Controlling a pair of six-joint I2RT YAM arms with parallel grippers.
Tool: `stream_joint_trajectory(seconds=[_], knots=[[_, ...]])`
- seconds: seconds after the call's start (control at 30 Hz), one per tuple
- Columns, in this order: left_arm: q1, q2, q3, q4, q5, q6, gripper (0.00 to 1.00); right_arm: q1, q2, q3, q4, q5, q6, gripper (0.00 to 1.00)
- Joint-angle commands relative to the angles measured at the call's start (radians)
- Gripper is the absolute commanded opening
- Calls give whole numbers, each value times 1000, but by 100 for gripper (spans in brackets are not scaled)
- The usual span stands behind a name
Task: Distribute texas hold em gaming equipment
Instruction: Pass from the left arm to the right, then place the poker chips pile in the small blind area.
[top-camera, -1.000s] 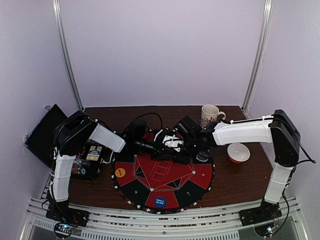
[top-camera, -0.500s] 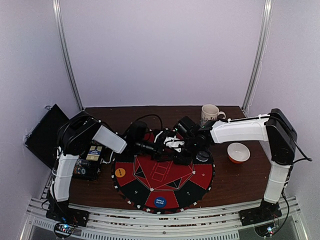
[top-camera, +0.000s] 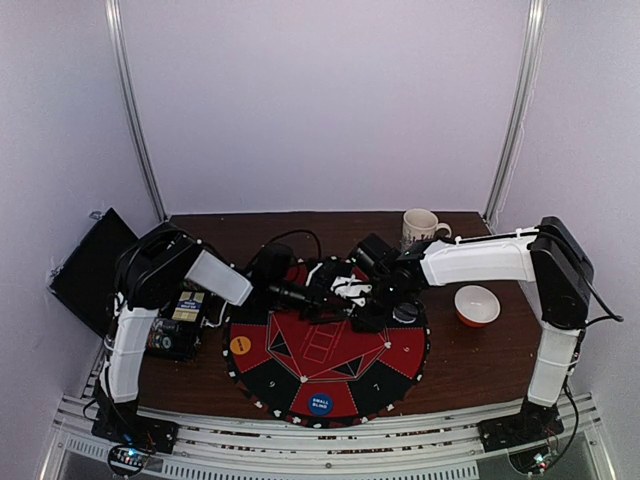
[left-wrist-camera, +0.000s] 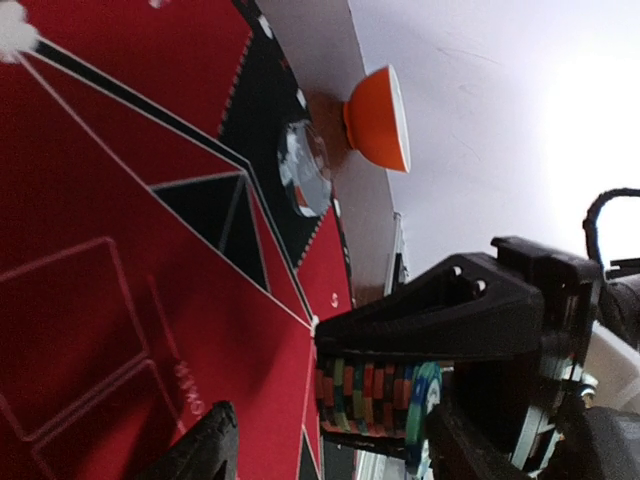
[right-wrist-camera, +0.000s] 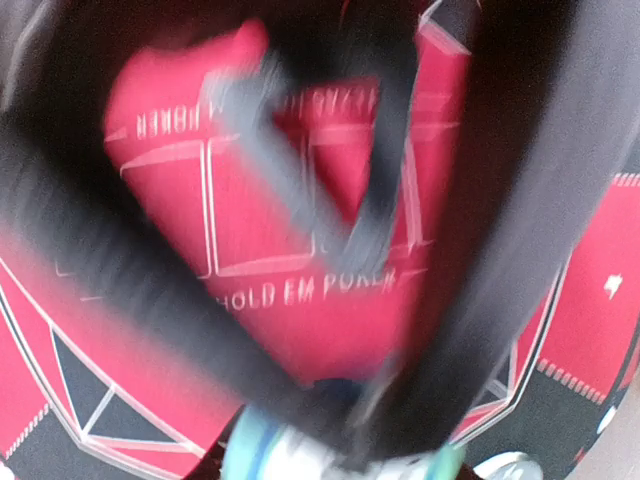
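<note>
R wrist cam heavily blurred. Own fingers (right-wrist-camera: 500, 200) = two dark bands from the top corners, converging at btm centre. Right there: teal/white/green edges, prob. chips (right-wrist-camera: 290, 455), too smeared to confirm. Behind: red mat (right-wrist-camera: 160, 200) w/ white box lines, "HOLD EM POKER" lettering (right-wrist-camera: 320, 290) legible. Black wedges (right-wrist-camera: 130, 425) btm-left, black border btm-right.

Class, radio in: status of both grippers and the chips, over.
Left gripper open. Right gripper shut on chip stack, over red mat. Grippers crowd each other; orange bowl off the mat, clear.
</note>
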Motion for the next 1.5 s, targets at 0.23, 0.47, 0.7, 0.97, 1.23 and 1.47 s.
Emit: stream_joint_trajectory(seconds=[0.23,0.47,0.7,0.97,1.23,1.47], knots=[[67,-177,68,-395,-194,321,67,1,-72,-24,-137,14,28,0],[74,-204,86,-513,-254,379,67,0,-83,-25,-139,7,28,0],[74,-315,132,-738,-429,546,67,28,-140,-48,-156,-22,83,0],[106,-465,67,-890,-549,632,67,187,-176,-114,-184,5,136,0],[111,-602,-25,-960,-630,679,67,345,-146,-127,-166,-3,180,0],[113,-656,-60,-992,-662,695,68,398,-79,-111,-178,-8,181,0]])
